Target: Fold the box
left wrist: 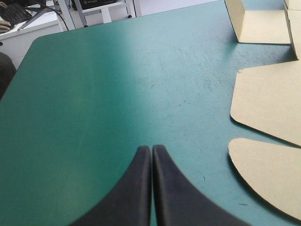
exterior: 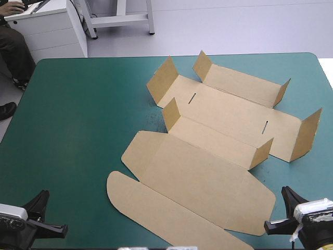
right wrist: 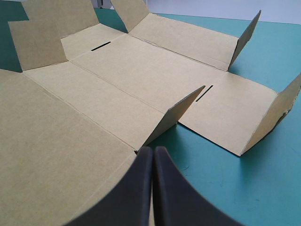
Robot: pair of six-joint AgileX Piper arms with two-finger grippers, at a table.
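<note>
The table's teal-green cover [exterior: 78,130] carries one box [exterior: 218,135], a single cut sheet of brown board, and two grippers sit at the near edge. The left gripper [left wrist: 151,149] has its black fingers pressed together on nothing, with bare cover under and ahead of it. The right gripper [right wrist: 153,150] is likewise closed and empty, its tips at the edge of the wide lid panel [right wrist: 56,160].

The box lies between the two grippers and ahead of them, closer to the right one. Its panels follow each other from near to far, drifting toward the right gripper's side, while each panel's long edge slants from far-left to near-right. One rounded flap [exterior: 156,213] is the nearest part, just beside the left gripper on its inner side, lying flat. Beyond the lid panel six short raised flaps [exterior: 171,114] stand tilted up, and two slits [exterior: 191,98] are cut in the middle panel.
</note>
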